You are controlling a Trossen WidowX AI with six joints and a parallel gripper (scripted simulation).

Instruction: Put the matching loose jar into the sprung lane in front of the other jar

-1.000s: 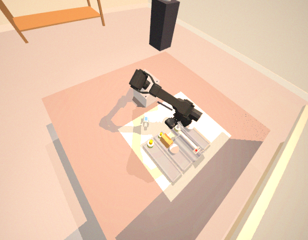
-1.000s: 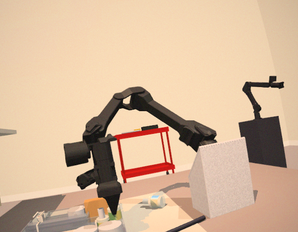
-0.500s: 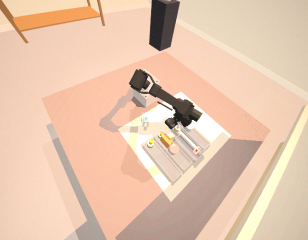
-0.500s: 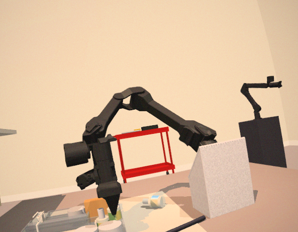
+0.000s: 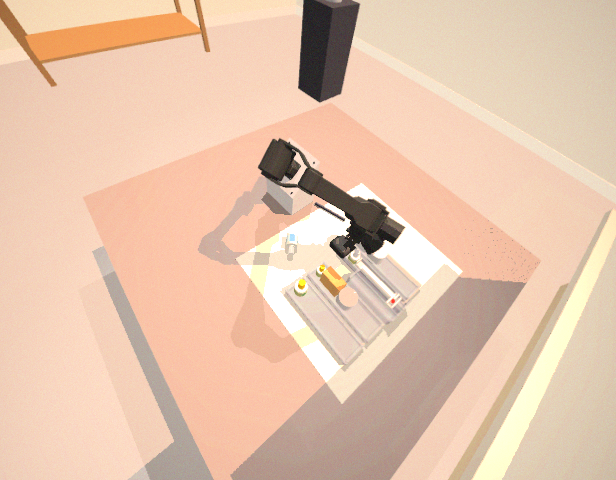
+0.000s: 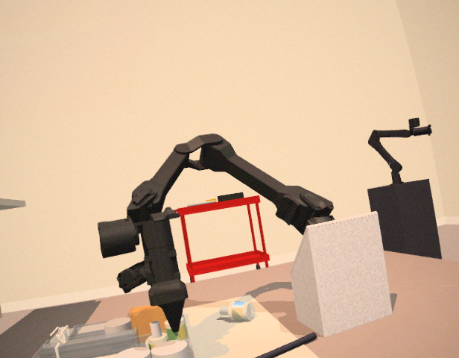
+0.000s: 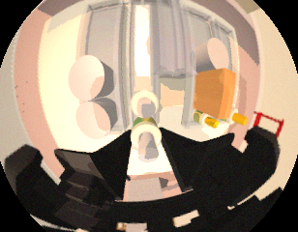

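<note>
My gripper [image 7: 145, 130] is shut on a jar [image 7: 148, 140] with a pale shoulder and grey cap, at the front end of the sprung lane. A green and yellow label shows beside the fingertip in the exterior view. The lane jar [image 7: 145, 101] [image 6: 156, 339], also grey-capped, stands directly behind it; any gap between them is too small to tell. The held jar looks upright. The sprung lane [image 7: 142, 43] runs away behind them, with a white end piece with a red dot [image 5: 393, 300] at its far end. The fingers hide the front stop, and the pusher plate is not clear.
An orange block [image 5: 332, 280] [image 6: 147, 319] [image 7: 209, 92] and yellow-capped jars [image 5: 301, 286] [image 7: 239, 118] stand on one side. Pale cylinders [image 7: 86, 77] [image 7: 93, 118] stand on the other. A blue-labelled bottle [image 5: 291, 242] [image 6: 242, 310] lies near the base, as does a dark rod [image 5: 329, 211] [image 6: 287, 347].
</note>
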